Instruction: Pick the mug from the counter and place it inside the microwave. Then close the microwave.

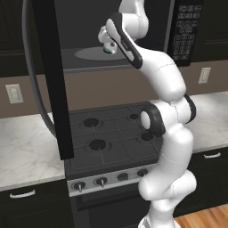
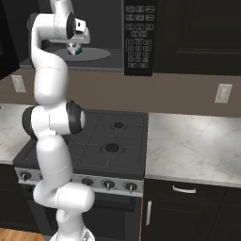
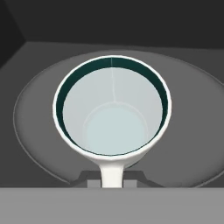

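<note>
The white mug [image 3: 112,109] with a teal inner rim is upright inside the microwave [image 1: 185,31], over its round grey turntable [image 3: 39,131]. In the hand view I look straight down into the empty mug; its handle points toward the bottom edge, and my gripper [image 3: 112,178] is shut on that handle. From the base views, the arm reaches up into the open cavity, with the gripper [image 1: 107,41] [image 2: 75,43] just above the mug [image 1: 108,49] [image 2: 75,50]. Whether the mug rests on the turntable [image 1: 91,54] I cannot tell.
The microwave door [image 1: 53,80] hangs open to the left, its curved grey handle toward me. Below lies the black gas stovetop [image 1: 111,138] [image 2: 110,141], flanked by the marbled counter [image 1: 26,151] [image 2: 193,146]. The keypad [image 2: 140,35] is right of the cavity.
</note>
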Motion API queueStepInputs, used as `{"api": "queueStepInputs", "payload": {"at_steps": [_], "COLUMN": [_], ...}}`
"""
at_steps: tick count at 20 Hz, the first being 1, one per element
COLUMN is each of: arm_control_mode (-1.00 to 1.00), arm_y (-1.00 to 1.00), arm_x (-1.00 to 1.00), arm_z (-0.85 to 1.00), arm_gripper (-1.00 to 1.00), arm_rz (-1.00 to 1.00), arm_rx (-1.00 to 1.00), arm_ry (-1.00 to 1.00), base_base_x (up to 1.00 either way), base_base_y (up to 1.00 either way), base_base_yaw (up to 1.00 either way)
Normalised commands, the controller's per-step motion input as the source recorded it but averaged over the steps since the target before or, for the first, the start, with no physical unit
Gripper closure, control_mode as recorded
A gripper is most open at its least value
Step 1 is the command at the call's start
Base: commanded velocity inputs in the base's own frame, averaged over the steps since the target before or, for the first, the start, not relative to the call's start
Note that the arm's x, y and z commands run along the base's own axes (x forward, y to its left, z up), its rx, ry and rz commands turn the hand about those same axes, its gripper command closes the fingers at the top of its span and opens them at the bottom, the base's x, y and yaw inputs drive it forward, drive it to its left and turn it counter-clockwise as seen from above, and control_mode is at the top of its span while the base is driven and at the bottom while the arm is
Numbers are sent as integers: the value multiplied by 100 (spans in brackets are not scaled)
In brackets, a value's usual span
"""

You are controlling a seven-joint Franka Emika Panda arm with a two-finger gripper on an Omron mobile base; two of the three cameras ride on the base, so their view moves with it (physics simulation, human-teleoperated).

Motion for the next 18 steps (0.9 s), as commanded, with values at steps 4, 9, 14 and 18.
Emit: {"api": "queueStepInputs", "payload": {"at_steps": [4, 9, 14, 18], "arm_control_mode": [-100, -100, -100, -100], "arm_y": [6, 3, 3, 5], "arm_x": [9, 0, 0, 0], "arm_z": [-4, -12, -23, -35], "arm_gripper": [100, 100, 100, 100], "arm_rz": [0, 0, 0, 0], "arm_rx": [0, 0, 0, -1], "arm_ry": [0, 0, 0, 0], "base_base_x": [0, 0, 0, 0], "base_base_y": [0, 0, 0, 0], "base_base_yaw": [0, 0, 0, 0]}}
